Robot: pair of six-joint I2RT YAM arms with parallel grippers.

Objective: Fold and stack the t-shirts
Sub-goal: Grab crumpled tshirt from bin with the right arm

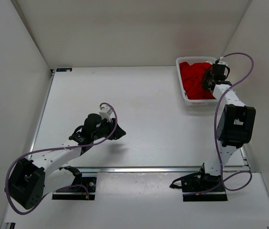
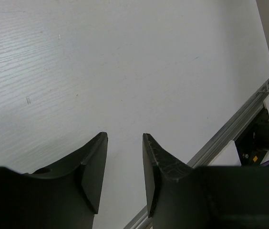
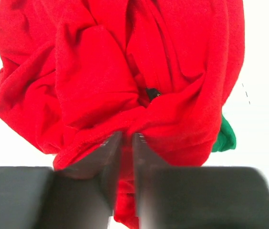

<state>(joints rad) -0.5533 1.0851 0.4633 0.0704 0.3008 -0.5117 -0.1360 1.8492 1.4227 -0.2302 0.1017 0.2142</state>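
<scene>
Table (image 1: pixel 149 105): white, with both arms mounted at its near edge.
Basket (image 1: pixel 179 82): white, stood at the far right corner.
Red t-shirt (image 3: pixel 91 81): lay crumpled in the basket, filling most of it.
Right gripper (image 3: pixel 125 143): was down in the basket, jaws pinched nearly together on a fold of the red t-shirt.
Left gripper (image 2: pixel 125 143): hovered over bare table, jaws apart, holding nothing.
Green t-shirt (image 3: pixel 226 138): only a corner showed, under the red one.

our left arm (image 1: pixel 53 155) sits low and bent, left fingers (image 2: pixel 92 164) parted; our right arm (image 1: pixel 225 98) reaches far forward, right fingers (image 3: pixel 101 160) pinched nearly together.
</scene>
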